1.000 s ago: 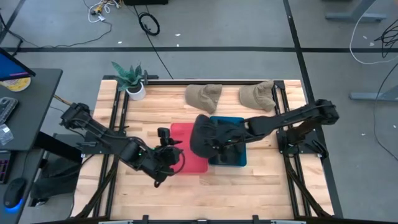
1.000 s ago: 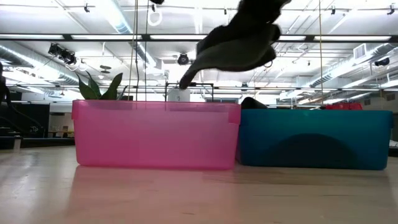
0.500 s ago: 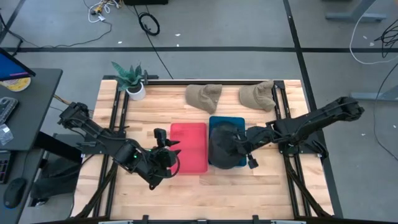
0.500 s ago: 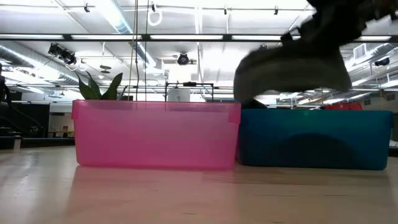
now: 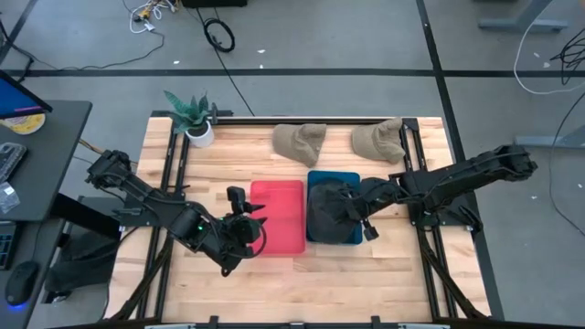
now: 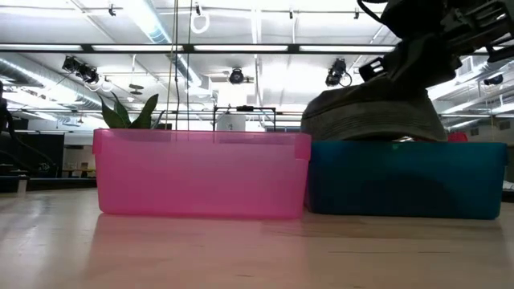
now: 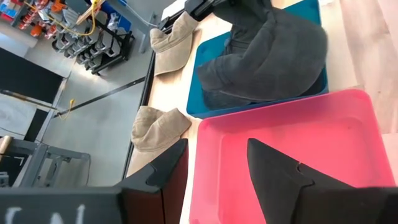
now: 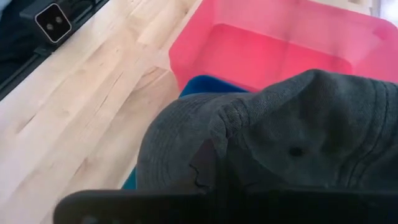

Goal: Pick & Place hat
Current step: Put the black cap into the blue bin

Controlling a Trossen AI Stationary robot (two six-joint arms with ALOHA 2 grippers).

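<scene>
A dark grey hat (image 5: 327, 208) sits over the blue bin (image 5: 320, 177), which stands right of the pink bin (image 5: 277, 215). In the low view the hat (image 6: 372, 112) shows just above the blue bin's rim (image 6: 401, 146). My right gripper (image 5: 355, 213) reaches in from the table's right and is shut on the hat. My left gripper (image 5: 249, 228) hovers open at the pink bin's left near side; its wrist view looks over the pink bin (image 7: 292, 134). Two tan hats (image 5: 299, 140) (image 5: 378, 139) lie flat by the far edge. My right gripper holds the dark hat by its right side (image 5: 345, 212), coming from the table's right and slanting down. In the right wrist view the hat's cloth (image 8: 273, 118) covers the fingers, so the hold itself is hidden. The hat's underside (image 6: 373, 135) is level with the blue bin's rim.
A potted plant (image 5: 192, 117) stands at the far left corner. Dark frame rails (image 5: 174, 174) (image 5: 416, 155) run along both sides of the table. Bare wood (image 5: 366, 270) lies near the front edge.
My right gripper has carried the dark hat from above the seam between the two bins toward the table's right and down, so it now sits low over the blue bin. My left gripper has stayed about where it was, by the pink bin.
</scene>
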